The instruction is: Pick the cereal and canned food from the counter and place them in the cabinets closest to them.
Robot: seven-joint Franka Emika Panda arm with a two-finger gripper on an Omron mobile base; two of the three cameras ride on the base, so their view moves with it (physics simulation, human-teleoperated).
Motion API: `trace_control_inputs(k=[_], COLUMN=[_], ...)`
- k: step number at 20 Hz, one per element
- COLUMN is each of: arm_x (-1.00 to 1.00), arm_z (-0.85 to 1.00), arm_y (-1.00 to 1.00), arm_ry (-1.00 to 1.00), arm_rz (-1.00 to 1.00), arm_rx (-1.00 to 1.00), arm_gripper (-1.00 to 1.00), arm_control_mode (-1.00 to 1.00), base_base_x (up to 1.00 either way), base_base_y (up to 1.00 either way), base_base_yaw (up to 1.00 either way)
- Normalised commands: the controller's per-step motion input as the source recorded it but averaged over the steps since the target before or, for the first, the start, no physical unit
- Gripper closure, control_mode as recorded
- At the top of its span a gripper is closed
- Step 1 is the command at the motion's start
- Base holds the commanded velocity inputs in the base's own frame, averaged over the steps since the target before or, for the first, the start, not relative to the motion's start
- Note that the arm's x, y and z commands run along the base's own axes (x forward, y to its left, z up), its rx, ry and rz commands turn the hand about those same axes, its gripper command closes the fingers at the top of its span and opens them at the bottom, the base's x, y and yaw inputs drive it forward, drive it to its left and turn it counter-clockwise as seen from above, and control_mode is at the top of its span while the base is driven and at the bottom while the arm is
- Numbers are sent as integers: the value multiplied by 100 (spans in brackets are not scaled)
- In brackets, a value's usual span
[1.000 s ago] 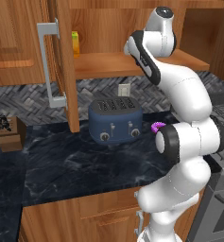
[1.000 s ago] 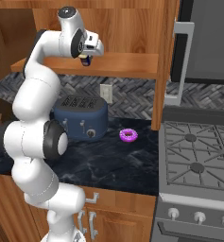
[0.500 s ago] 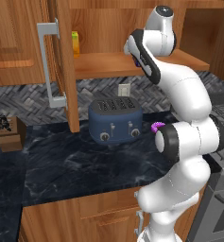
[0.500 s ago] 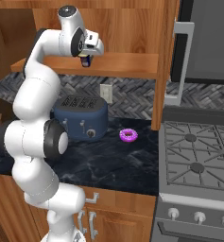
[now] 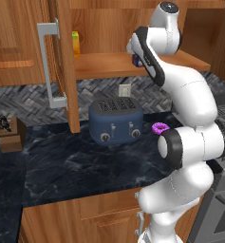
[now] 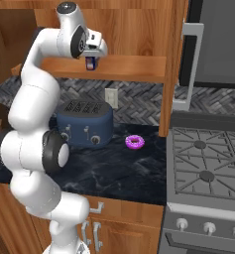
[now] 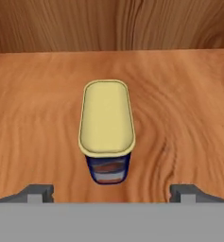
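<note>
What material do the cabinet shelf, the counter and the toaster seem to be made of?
The cabinet shelf looks like warm brown wood, matte, with a wavy grain. The counter looks like polished black stone with pale marbled veins. The toaster seems to be smooth dark blue painted metal or plastic; the render leaves this open.

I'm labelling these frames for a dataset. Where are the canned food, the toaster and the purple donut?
canned food [image 7: 107, 118]: hand view, on its yellow top.
toaster [image 5: 116, 124]: left base view, on its blue front face.
purple donut [image 6: 135, 142]: right base view, on its ring, lying on the counter.
</note>
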Motion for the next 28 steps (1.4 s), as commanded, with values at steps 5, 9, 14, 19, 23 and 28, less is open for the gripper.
trace_control_inputs(k=[5,9,14,19,23,28], arm_x=[-95,-100,-100,-100,-98,-78], arm_z=[-12,-67,-92,-100,-51,3], arm_y=[-7,-3,-1,-17,-42,-43], arm_ry=[-1,0,-3,-12,-15,-31], arm_rz=[3,7,6,4,4,-1], arm_rx=[-7,-11,-11,-7,0,17], arm_gripper=[-100,-100,-100,-100,-100,-100], arm_control_mode=[-100,-100,-100,-100,-100,-100], base_base_x=[0,0,0,0,0,0], base_base_y=[0,0,0,0,0,0], base_base_yaw=[0,0,0,0,0,0])
